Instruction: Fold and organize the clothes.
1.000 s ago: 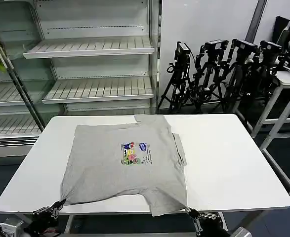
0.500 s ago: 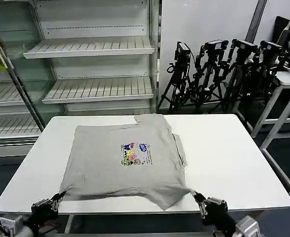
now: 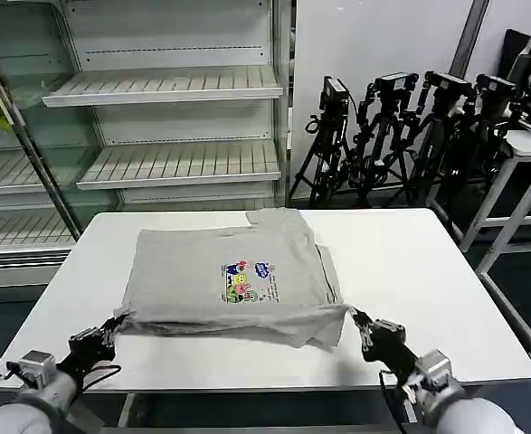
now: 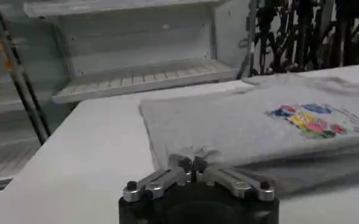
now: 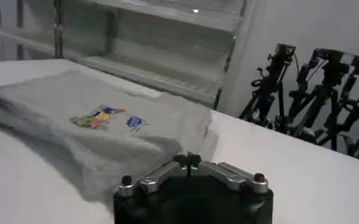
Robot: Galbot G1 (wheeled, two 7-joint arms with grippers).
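**Hem lifted and carried up the frame: bottom fold in progress**

Lower left of the head view: the left gripper (image 3: 113,327) is clamped on the near-left hem corner of the grey shirt (image 3: 202,271). In the left wrist view its fingertips (image 4: 191,164) meet with cloth pinched between them. Lower right: the right gripper (image 3: 359,324) is clamped on the near-right hem corner.

A second ago both grippers sat at the table's (image 3: 428,271) front edge with the hem hanging over it. Both have since risen up the frame, and the hem is now held up in the air between them (a soft roll shows along the near edge).

The chest print (image 3: 245,280) stays uncovered at frame centre. Judgement: the fold is under way; continued forward travel should bring the hem toward the collar.
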